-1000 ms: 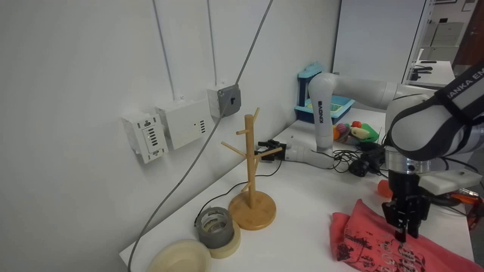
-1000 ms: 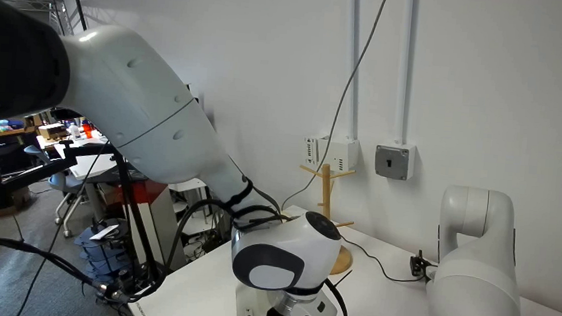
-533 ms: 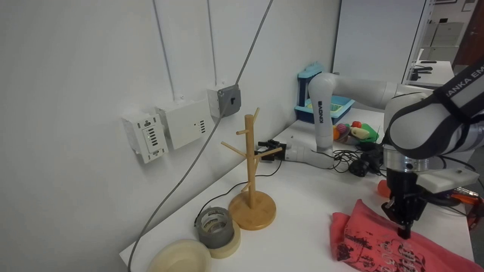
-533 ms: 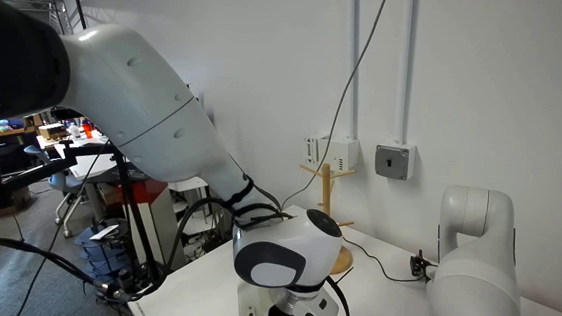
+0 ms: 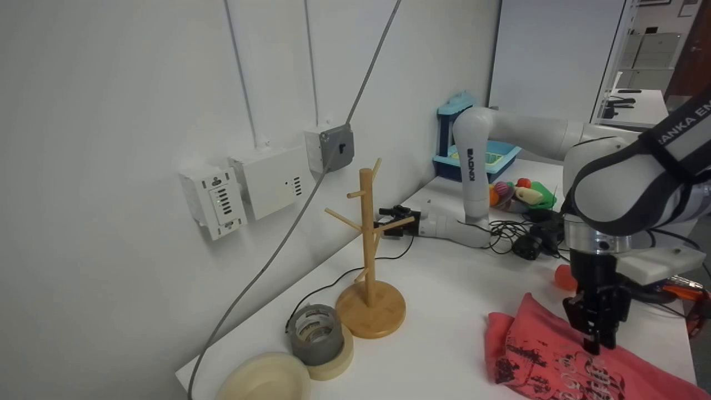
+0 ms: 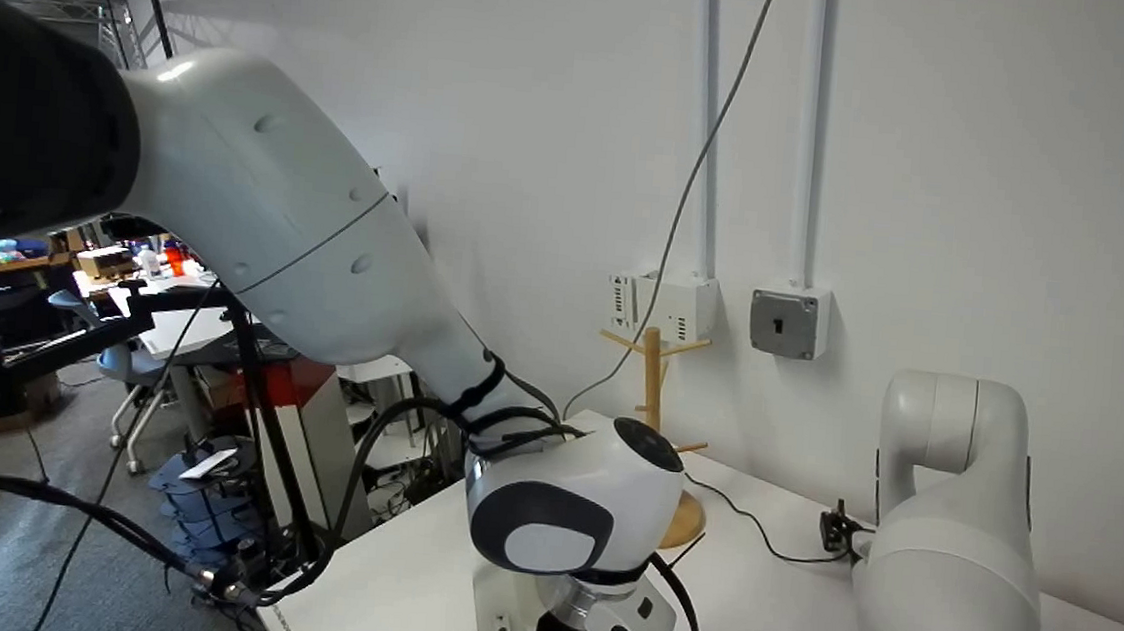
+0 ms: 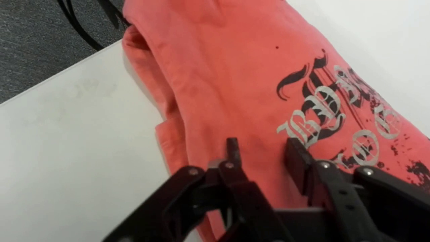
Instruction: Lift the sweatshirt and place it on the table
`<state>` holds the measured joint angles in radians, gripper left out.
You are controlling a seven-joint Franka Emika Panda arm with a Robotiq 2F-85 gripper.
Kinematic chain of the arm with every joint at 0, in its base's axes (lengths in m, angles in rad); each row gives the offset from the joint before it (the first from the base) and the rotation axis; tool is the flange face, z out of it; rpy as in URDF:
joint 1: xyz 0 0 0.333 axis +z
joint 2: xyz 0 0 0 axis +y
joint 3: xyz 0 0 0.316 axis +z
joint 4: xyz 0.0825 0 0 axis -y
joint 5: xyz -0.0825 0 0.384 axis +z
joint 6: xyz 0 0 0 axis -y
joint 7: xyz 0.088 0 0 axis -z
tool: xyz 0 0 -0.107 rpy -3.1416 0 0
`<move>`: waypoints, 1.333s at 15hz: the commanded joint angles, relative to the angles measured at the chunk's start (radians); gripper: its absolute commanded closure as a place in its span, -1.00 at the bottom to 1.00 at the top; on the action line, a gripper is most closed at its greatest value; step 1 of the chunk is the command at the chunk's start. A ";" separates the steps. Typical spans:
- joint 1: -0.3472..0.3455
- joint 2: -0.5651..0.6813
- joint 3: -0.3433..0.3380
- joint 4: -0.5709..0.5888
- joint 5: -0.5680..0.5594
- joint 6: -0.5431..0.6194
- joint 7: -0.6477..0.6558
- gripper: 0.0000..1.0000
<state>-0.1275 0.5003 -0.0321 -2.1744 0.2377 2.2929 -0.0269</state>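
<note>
My hand (image 7: 263, 151) is spread apart over the red sweatshirt (image 7: 231, 74), which lies on the table (image 7: 84, 144) (I can't tell if we touch), so I think lifting it and putting it down are both left to do.

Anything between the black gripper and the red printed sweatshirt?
Nothing shows between the black two-fingered gripper and the red printed cloth sweatshirt in the wrist view: its fabric shows between the open jaws. Whether they touch it is unclear.

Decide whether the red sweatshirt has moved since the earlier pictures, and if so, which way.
No: in an exterior view, the sweatshirt shows no visible shift in any direction against the wooden stand.
</note>
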 commanded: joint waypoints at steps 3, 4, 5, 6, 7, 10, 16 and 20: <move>0.005 0.042 -0.019 0.067 -0.060 -0.026 0.012 -0.74; 0.005 0.053 -0.019 0.082 -0.065 -0.026 0.015 -0.91; 0.004 0.064 -0.018 0.096 -0.067 -0.030 0.015 -0.87; 0.001 0.074 -0.016 0.110 -0.066 -0.033 0.013 -0.90; -0.003 0.085 -0.012 0.125 -0.060 -0.038 0.009 -0.91; -0.012 0.115 -0.005 0.156 -0.050 -0.051 0.000 -0.21; -0.012 0.140 -0.005 0.188 -0.051 -0.077 0.001 0.75; -0.014 0.133 -0.007 0.191 -0.046 -0.088 0.003 1.00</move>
<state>-0.1273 0.6217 -0.0409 -2.0160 0.1862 2.2412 -0.0220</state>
